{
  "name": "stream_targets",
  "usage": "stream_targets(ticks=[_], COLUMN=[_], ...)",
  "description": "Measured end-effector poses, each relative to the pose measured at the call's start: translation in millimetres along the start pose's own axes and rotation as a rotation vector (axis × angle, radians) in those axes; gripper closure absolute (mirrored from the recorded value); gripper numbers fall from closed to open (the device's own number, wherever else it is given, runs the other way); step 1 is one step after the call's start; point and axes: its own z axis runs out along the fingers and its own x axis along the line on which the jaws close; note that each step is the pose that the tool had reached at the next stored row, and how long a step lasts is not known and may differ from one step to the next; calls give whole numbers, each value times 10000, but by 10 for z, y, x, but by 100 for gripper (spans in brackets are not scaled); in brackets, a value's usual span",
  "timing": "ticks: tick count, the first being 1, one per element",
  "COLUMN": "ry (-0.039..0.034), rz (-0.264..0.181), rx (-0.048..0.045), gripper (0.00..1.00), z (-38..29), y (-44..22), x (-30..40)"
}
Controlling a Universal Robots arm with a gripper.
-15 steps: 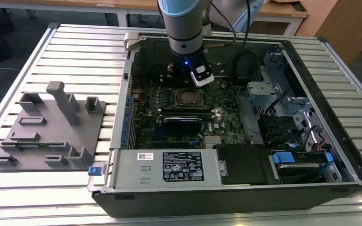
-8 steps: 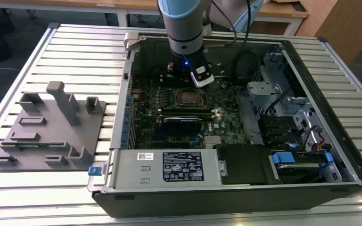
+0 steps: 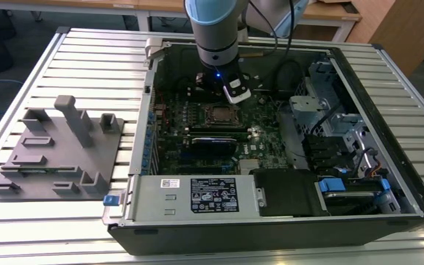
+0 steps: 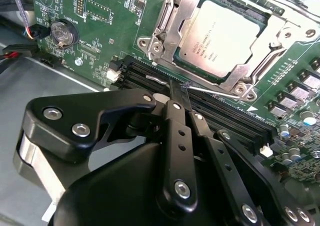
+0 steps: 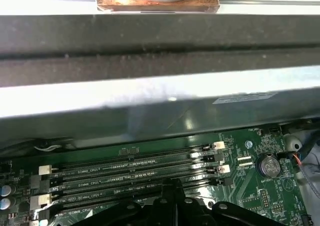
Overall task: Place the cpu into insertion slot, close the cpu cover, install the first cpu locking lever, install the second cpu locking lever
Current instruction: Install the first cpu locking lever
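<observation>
Hovering pinched shut & empty, gripper [image 4: 172,95] tip sits just beside thin locking lever [image 4: 215,92], which runs crosswise ahead; cpu [image 4: 225,33] lies just beyond, seated in insertion slot [image 4: 150,43] under cpu cover [image 4: 182,11].

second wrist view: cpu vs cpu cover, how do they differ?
The cpu is a solid matte grey square; the cpu cover is a shinier frame with a cut-out middle. The cpu cover is larger and rings the cpu, which shows through its opening. Both are silvery metal and lie flat.
</observation>
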Motion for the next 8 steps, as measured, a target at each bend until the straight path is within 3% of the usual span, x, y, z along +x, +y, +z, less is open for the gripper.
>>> stream_targets(ticks=[5, 8], ry=[-7, -94], rz=[24, -2], rx=[-143, -166], gripper=[90, 90], z=[-12, -18], y=[-31, -40], x=[10, 35])
